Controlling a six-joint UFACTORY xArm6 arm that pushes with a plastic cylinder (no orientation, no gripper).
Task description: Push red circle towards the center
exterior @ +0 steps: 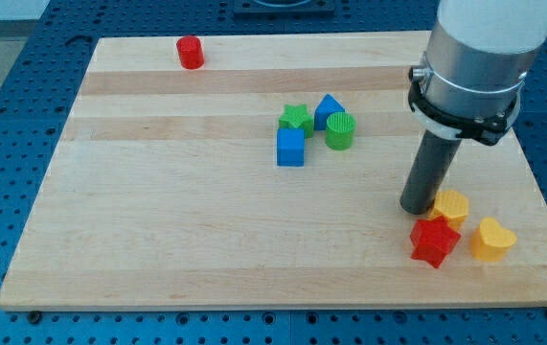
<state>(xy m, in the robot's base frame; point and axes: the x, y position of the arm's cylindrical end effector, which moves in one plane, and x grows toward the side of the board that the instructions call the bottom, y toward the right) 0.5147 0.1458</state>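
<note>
The red circle, a small red cylinder, stands near the top left of the wooden board. My tip rests on the board at the view's right, far from the red circle. It stands just left of a yellow hexagon block and above a red star block.
A yellow heart block lies at the right of the red star. Near the middle sit a green star, a blue triangle block, a green cylinder and a blue cube, close together.
</note>
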